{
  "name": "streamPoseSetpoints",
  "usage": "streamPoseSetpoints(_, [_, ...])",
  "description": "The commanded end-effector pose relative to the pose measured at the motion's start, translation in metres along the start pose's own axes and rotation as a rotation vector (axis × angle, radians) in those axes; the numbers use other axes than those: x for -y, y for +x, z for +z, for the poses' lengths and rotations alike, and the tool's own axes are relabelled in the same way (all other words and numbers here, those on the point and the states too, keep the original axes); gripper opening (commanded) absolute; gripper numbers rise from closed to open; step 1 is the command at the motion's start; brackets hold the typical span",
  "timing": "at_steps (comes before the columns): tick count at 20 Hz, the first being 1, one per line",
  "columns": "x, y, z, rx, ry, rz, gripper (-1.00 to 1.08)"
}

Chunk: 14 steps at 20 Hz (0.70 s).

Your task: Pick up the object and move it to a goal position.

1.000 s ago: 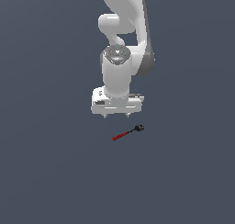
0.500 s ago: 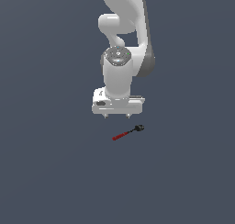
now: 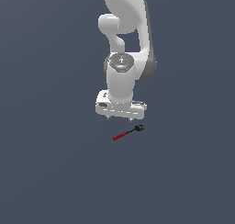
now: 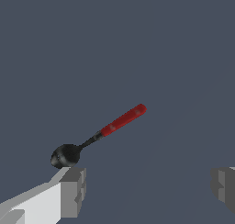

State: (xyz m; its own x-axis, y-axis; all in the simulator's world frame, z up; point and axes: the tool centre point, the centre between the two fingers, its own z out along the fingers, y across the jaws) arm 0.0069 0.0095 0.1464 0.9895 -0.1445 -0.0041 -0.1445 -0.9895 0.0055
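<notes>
The white two-fingered gripper (image 3: pixel 121 117) hangs just above the small red-handled tool with black knobby head (image 3: pixel 128 133), jaws spread wide and empty; presumably lining up to straddle its shaft.

A flat, featureless slate-grey surface (image 3: pixel 50 172) fills the exterior view from edge to edge, uniform in tone and without seams, markings or visible borders. The same plain grey ground (image 4: pixel 174 48) spreads across the wrist view, unbroken apart from a faint lighter streak. Whether it is a bench or a floor cannot be told.
</notes>
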Motion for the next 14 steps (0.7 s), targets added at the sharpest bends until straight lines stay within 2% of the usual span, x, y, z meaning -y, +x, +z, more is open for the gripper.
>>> streamPoseSetpoints(1, [0.004, 0.0, 0.006, 0.001, 0.002, 0.06, 1.0])
streamPoseSetpoints(14, [0.026, 0.001, 0.037, 0.005, 0.01, 0.395, 1.0])
